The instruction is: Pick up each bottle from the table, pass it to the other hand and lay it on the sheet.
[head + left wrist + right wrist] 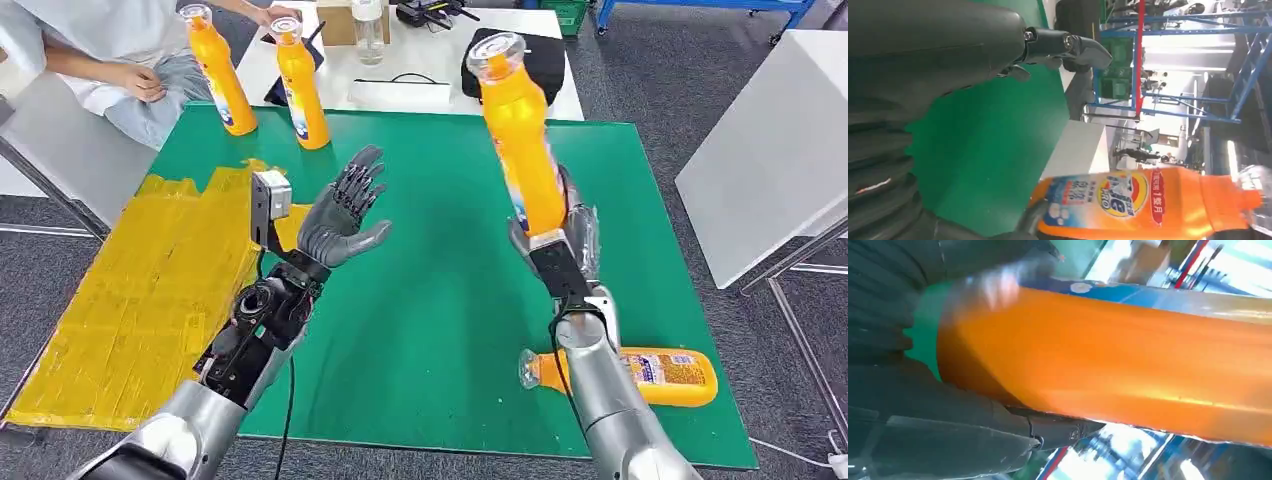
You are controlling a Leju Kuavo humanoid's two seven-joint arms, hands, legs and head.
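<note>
Above the green table (pixel 430 330), right hand (pixel 560 235) gripping upright orange bottle (pixel 525 150); left hand (pixel 340 215) empty, fingers spread

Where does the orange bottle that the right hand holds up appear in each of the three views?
Head view: held bottle right of centre, cap up, gripped at its base by the right hand.
Left wrist view: along the lower edge, label showing.
Right wrist view: across the middle, very close.
Shared landmark: green table cover.
</note>
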